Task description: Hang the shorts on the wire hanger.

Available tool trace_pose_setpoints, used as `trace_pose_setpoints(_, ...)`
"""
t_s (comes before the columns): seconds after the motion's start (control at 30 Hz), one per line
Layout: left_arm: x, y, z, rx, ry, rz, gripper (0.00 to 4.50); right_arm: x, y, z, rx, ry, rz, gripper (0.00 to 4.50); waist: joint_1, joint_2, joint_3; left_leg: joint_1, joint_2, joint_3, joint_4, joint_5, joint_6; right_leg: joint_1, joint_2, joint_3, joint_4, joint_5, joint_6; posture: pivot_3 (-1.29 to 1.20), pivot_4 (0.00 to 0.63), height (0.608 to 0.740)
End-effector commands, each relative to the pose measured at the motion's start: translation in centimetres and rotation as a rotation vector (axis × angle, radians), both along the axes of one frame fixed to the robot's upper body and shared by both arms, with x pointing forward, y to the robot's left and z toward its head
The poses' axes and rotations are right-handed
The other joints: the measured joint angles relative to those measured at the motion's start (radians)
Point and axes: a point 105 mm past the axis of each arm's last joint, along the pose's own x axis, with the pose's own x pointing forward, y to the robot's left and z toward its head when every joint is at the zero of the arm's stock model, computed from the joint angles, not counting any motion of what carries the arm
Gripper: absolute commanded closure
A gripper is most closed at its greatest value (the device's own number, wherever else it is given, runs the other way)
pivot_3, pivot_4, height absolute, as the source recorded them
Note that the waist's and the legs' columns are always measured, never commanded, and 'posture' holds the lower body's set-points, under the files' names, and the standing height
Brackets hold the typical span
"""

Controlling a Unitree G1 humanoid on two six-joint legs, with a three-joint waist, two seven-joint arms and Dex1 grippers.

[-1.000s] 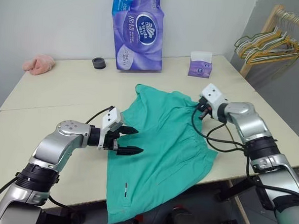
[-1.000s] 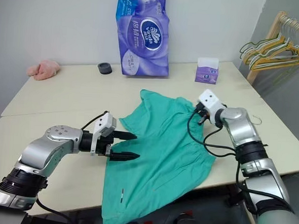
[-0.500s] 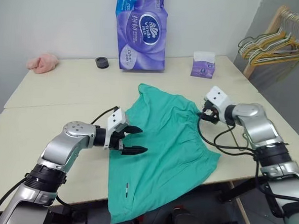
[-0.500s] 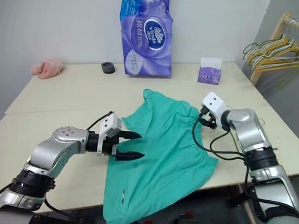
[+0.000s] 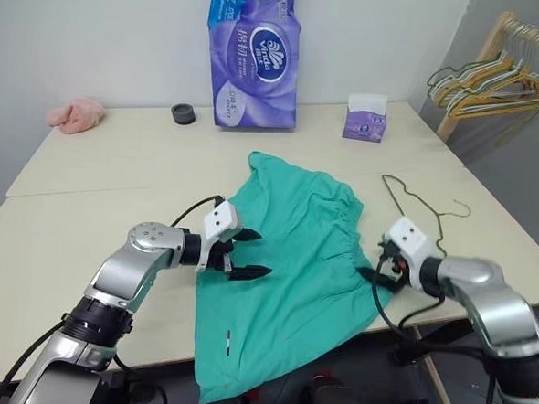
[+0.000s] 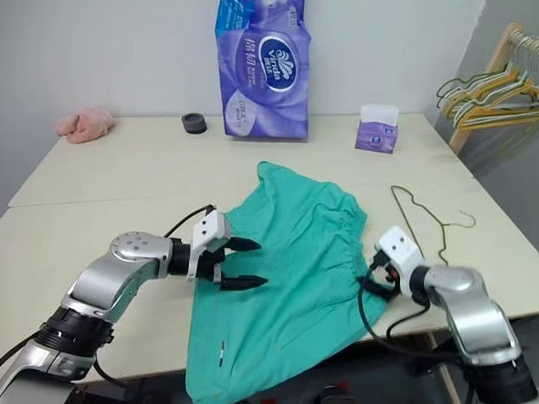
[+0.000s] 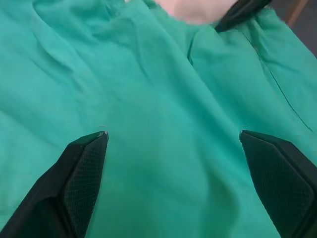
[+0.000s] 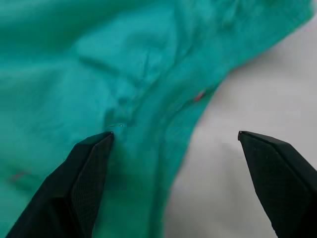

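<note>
The teal shorts lie spread across the table's middle, with one leg hanging over the front edge. Just right of their gathered waistband the thin wire hanger lies flat on the table, its hook toward the right edge. Its near part is hidden behind my right arm. My left gripper hovers open over the shorts' left side, fingers wide apart above the cloth. My right gripper is open at the shorts' right edge near the table front, one finger over cloth and the other over bare table.
At the back of the table stand a tall purple tissue pack, a small purple tissue box, a black roll and a pink cloth. A wooden rack with bunched hangers stands beyond the right edge.
My right gripper has opened and drawn back from the waistband's far corner to the shorts' near right edge, uncovering the wire hanger on the table. The left gripper has stayed put.
</note>
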Motion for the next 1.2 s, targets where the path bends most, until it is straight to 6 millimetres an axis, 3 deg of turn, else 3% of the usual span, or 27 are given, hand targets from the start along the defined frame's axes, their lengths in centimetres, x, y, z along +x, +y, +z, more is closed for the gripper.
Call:
trace_pose_setpoints(0.03,-0.4,-0.4,0.5,0.019,-0.039,-0.044,0.0,-0.5,-1.1,0.6,-0.06,-0.04,-0.031,0.21,0.0,0.0,0.001,0.0,0.0,0.0,0.0,0.0,0.0,0.0,0.0,0.0,0.0,0.0,0.0,-0.17,0.07,0.74)
trace_pose_setpoints(0.17,-0.8,-0.3,0.1,0.034,-0.03,-0.056,0.0,-2.0,-2.4,0.1,-0.141,-0.03,-0.027,0.21,0.002,0.0,0.0,0.0,0.0,0.001,0.0,0.0,0.0,0.0,0.0,0.0,0.0,-0.002,0.004,-0.18,0.073,0.74)
trace_pose_setpoints(0.23,-0.9,-0.4,0.0,0.034,-0.028,-0.057,0.0,-2.3,-1.8,0.7,-0.099,-0.038,-0.019,0.21,0.002,0.0,0.0,0.0,0.0,0.0,0.0,0.0,0.0,0.0,0.001,0.0,-0.001,-0.003,0.005,-0.18,0.072,0.74)
trace_pose_setpoints(0.37,-0.6,-0.9,0.6,0.002,-0.042,-0.044,0.0,-2.3,0.5,3.6,0.073,-0.095,0.029,0.21,0.001,-0.001,0.001,0.0,0.0,0.0,0.0,0.0,0.0,0.0,0.001,0.0,0.0,-0.003,0.005,-0.18,0.072,0.74)
trace_pose_setpoints(0.53,0.9,-2.3,3.7,-0.142,-0.099,0.016,0.0,-1.1,0.1,7.2,0.25,-0.145,-0.067,0.21,0.003,-0.001,0.001,0.0,0.0,0.0,0.0,0.0,0.0,0.0,0.001,0.0,0.0,-0.002,0.004,-0.18,0.072,0.74)
trace_pose_setpoints(0.63,1.3,-3.6,6.2,-0.251,-0.076,0.017,0.0,0.1,-3.3,7.8,0.223,-0.172,-0.199,0.21,0.016,-0.002,0.001,-0.001,0.0,0.0,0.001,0.0,0.0,0.0,0.001,-0.001,-0.001,-0.002,0.003,-0.18,0.071,0.74)
trace_pose_setpoints(0.73,1.1,-4.6,7.3,-0.24,-0.105,-0.035,0.0,1.1,-7.0,7.2,0.136,-0.184,-0.352,0.21,0.019,-0.002,0.001,-0.001,0.0,0.001,0.001,0.0,0.0,0.0,0.001,0.0,-0.001,-0.002,0.003,-0.18,0.071,0.74)
trace_pose_setpoints(0.9,1.8,-5.6,8.7,-0.172,-0.241,-0.062,0.0,2.0,-11.0,5.2,0.052,-0.148,-0.521,0.21,0.013,-0.002,0.001,0.0,0.001,0.002,0.0,0.0,0.0,0.0,0.002,0.002,-0.001,-0.001,0.003,-0.18,0.073,0.74)
trace_pose_setpoints(1.2,0.6,-6.9,9.1,-0.141,-0.305,-0.18,0.0,4.2,-13.7,2.4,0.107,-0.064,-0.634,0.21,-0.006,-0.001,0.002,0.0,0.001,0.004,-0.001,0.0,0.0,0.0,0.003,0.004,-0.001,-0.001,0.002,-0.18,0.073,0.74)
